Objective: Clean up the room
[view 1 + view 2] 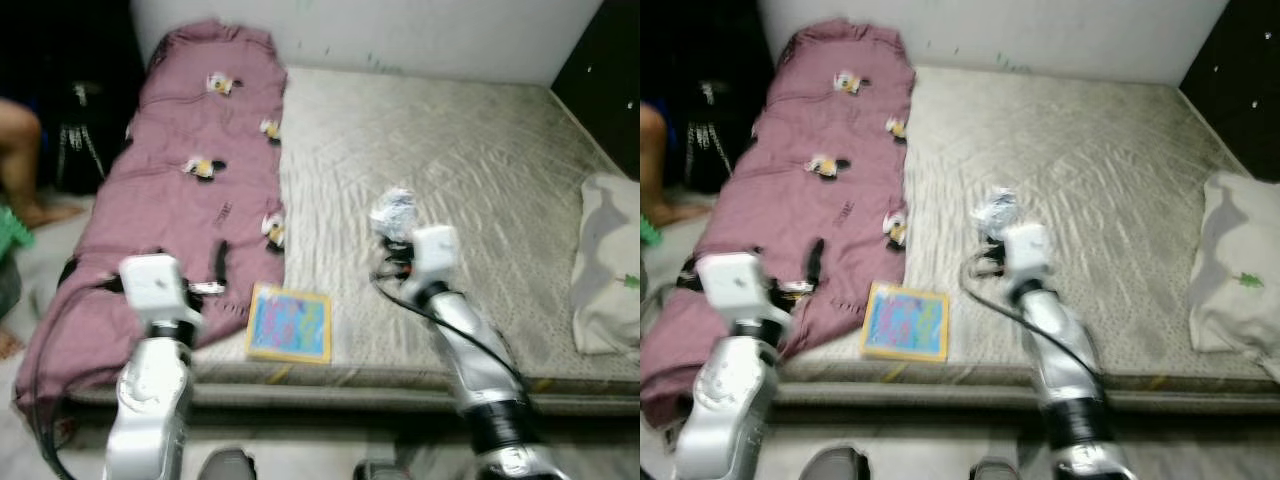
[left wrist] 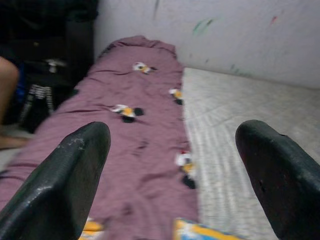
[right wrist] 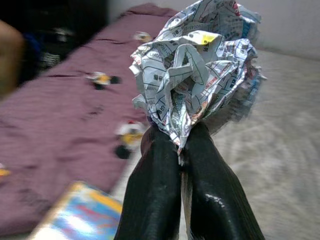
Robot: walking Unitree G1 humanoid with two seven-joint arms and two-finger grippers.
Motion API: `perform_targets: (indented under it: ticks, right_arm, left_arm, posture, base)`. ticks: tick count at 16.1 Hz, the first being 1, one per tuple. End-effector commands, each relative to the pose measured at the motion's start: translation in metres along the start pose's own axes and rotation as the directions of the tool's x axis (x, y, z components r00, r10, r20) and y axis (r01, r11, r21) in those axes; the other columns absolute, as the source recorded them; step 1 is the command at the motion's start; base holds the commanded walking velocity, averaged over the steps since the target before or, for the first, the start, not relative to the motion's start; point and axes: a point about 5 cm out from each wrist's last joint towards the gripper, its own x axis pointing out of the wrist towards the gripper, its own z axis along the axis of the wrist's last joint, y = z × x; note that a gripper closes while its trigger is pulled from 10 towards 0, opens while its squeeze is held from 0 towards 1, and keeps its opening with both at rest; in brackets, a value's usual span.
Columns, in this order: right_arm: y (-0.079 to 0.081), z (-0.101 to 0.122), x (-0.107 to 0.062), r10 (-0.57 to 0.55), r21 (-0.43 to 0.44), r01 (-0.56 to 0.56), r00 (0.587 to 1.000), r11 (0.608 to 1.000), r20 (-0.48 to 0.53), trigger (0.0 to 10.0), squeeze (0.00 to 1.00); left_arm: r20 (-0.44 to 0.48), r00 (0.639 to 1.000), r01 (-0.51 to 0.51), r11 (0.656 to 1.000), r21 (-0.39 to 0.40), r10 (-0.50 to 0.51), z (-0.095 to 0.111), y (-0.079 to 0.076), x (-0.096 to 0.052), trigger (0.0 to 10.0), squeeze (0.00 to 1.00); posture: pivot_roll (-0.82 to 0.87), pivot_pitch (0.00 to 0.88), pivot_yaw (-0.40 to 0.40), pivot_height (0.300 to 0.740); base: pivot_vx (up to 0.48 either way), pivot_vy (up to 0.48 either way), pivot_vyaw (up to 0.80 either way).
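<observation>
One thin fold of the crumpled paper (image 3: 197, 70) is all your right gripper (image 3: 182, 145) pinches; a quick swing could drop it. Your left gripper (image 2: 175, 165) is spread wide, empty.

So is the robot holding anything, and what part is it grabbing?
Yes. Its right hand is shut on a crumpled ball of printed paper, pinching it by its lower edge above the mattress. The left hand is open and holds nothing.

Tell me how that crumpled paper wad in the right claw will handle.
The crumpled paper wad looks light and crushable. The right claw pinches only its lower edge, so it may slip or tear. Set down, it would probably roll little.
</observation>
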Motion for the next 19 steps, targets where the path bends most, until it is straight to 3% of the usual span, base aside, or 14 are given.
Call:
perform_targets:
  ticks: [1, 5, 7, 13, 16, 19]
  right_arm:
    - [-0.01, 0.001, -0.002, -0.026, -0.01, 0.026, 1.0, 1.0, -0.002, 10.0, 0.0]
    - [-0.009, 0.003, 0.0, -0.01, -0.028, 0.01, 1.0, 1.0, 0.006, 10.0, 0.0]
    - [-0.006, 0.006, 0.001, 0.009, -0.048, -0.008, 1.0, 0.999, 0.026, 10.0, 0.0]
    - [0.002, 0.018, 0.01, 0.035, -0.054, -0.032, 0.997, 0.998, 0.062, 10.0, 0.0]
    - [0.015, 0.019, 0.012, 0.07, -0.05, -0.067, 0.995, 0.997, 0.075, 10.0, 0.0]
    - [0.016, 0.015, 0.01, 0.084, -0.058, -0.081, 0.994, 0.995, 0.064, 10.0, 0.0]
  left_arm:
    - [-0.008, 1.0, 0.019, 1.0, -0.008, -0.019, -0.001, -0.007, 0.002, 10.0, 0.0]
    - [-0.005, 1.0, 0.015, 1.0, -0.006, -0.015, 0.0, -0.007, 0.003, 10.0, 0.0]
    - [0.03, 1.0, 0.007, 1.0, 0.009, -0.008, 0.007, -0.005, 0.007, 10.0, 0.0]
    - [0.084, 0.996, -0.041, 0.995, 0.086, 0.034, 0.027, 0.01, 0.01, 10.0, 0.0]
    - [0.031, 0.996, -0.084, 0.99, 0.109, 0.081, 0.013, 0.019, 0.0, 10.0, 0.0]
    - [-0.034, 0.996, -0.083, 0.988, 0.131, 0.088, -0.002, 0.013, -0.011, 10.0, 0.0]
  posture:
    - [0.01, 0.079, -0.056, 0.74]
    - [0.01, 0.082, -0.059, 0.74]
    - [0.01, 0.086, -0.064, 0.74]
    - [0.03, 0.127, -0.069, 0.74]
    - [0.04, 0.117, -0.064, 0.74]
    - [0.03, 0.111, -0.056, 0.74]
  base:
    - [0.0, 0.48, 0.0]
    - [0.0, 0.48, 0.0]
    - [0.0, 0.48, 0.8]
    - [0.0, 0.0, 0.8]
    - [0.0, 0.0, 0.8]
    - [0.0, 0.0, 0.8]
